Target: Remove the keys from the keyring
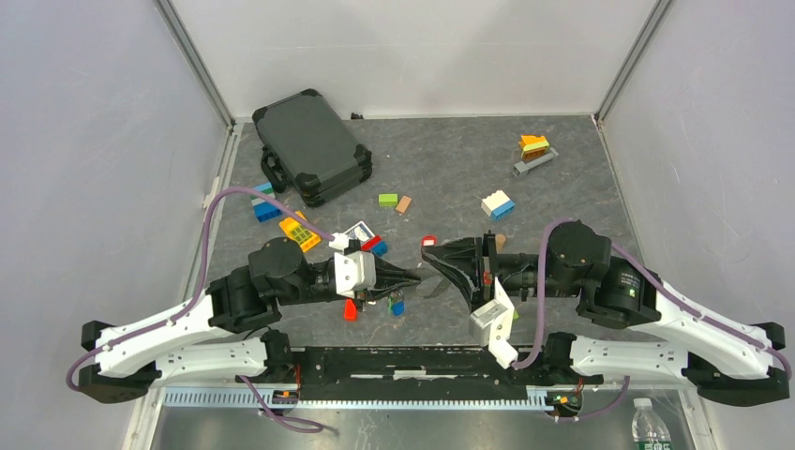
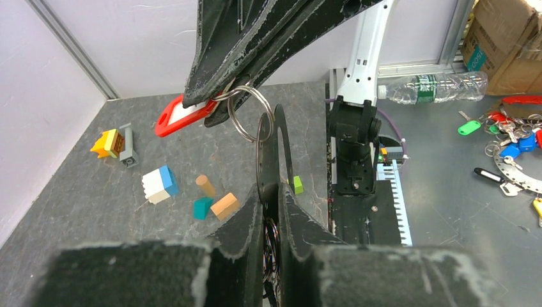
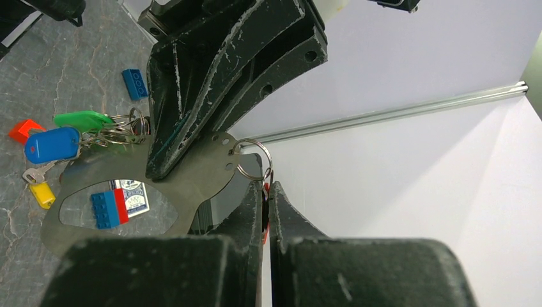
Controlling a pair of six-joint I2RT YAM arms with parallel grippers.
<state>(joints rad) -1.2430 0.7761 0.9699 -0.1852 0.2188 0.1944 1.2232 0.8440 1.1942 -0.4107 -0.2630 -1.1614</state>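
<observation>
Left gripper (image 2: 271, 198) clamps the thin, stiff keyring (image 3: 204, 176) mid-frame above the bench (image 1: 450, 178); right gripper (image 3: 265, 192) pinches a small split ring (image 3: 252, 160). Light, slippery metal, probably: hold the flat plate, not the dangling keys (image 3: 54, 144) at left.

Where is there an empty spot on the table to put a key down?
The back middle is bare, between the black case and the orange-and-grey brick stack. Crowded: around the left pincer, with loose bricks and the card box.
</observation>
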